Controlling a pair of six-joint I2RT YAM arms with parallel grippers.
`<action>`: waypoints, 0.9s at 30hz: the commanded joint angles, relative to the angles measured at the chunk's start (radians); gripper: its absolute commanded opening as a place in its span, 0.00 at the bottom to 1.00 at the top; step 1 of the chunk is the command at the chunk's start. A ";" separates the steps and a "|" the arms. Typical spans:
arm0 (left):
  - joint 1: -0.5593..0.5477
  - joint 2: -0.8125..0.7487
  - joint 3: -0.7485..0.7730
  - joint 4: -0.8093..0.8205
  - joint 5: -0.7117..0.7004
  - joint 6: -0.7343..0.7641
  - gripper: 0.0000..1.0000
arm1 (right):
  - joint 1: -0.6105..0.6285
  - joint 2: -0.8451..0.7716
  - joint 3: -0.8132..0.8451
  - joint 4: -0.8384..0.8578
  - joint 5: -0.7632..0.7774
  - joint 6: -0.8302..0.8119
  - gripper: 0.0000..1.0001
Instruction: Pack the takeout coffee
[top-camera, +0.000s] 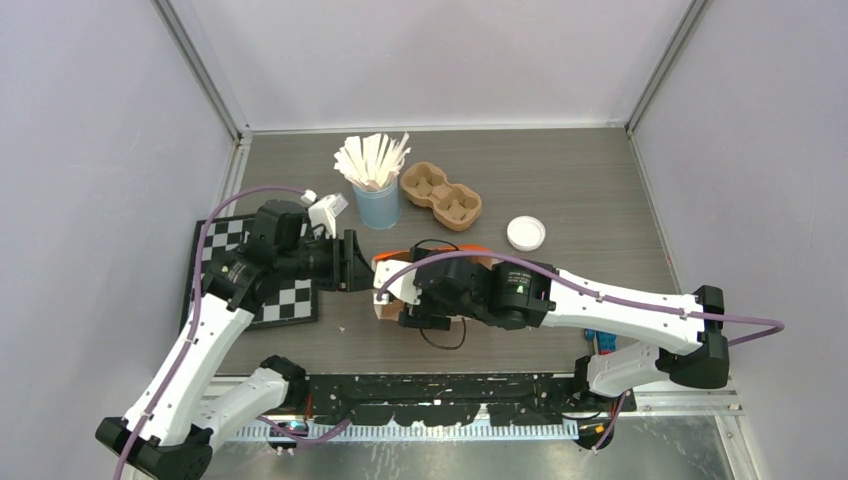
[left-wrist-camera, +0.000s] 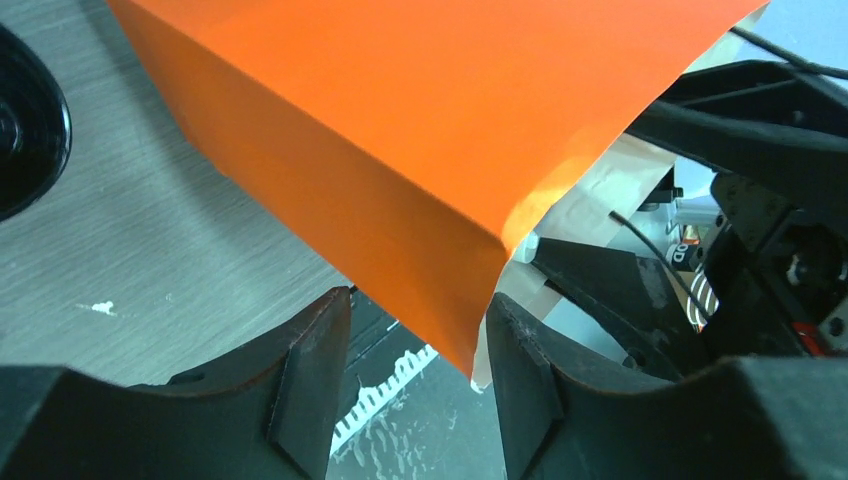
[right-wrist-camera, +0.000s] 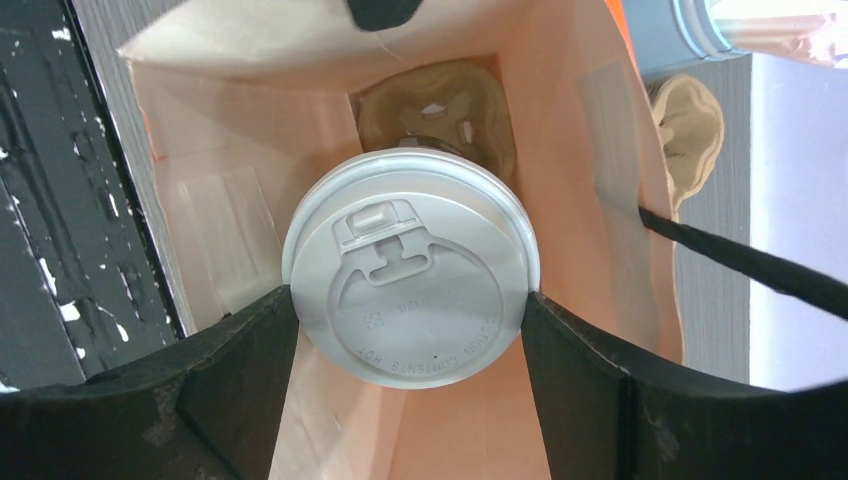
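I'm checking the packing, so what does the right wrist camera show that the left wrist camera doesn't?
Right wrist only: a takeout coffee cup with a round white plastic lid, gripped between the right fingers inside the orange paper bag, with a brown moulded cardboard carrier at its bottom. Left wrist only: the bag's outer corner between the parted left fingers. Both: the bag.

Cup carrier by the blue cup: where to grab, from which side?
Likely the pinched waist of the cup carrier, from straight above, jaws across its short width. It lies flat, wells up; the waist is narrowest, and the blue cup crowds its left end.
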 joint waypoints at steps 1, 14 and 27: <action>-0.004 -0.025 0.036 -0.074 -0.030 -0.023 0.54 | 0.006 0.001 0.015 0.105 0.008 -0.008 0.69; -0.004 -0.027 -0.031 0.036 -0.019 -0.069 0.38 | 0.006 0.042 -0.005 0.192 0.007 -0.007 0.69; -0.004 -0.091 -0.100 0.267 -0.027 0.156 0.00 | -0.009 0.030 -0.026 0.195 0.050 -0.030 0.70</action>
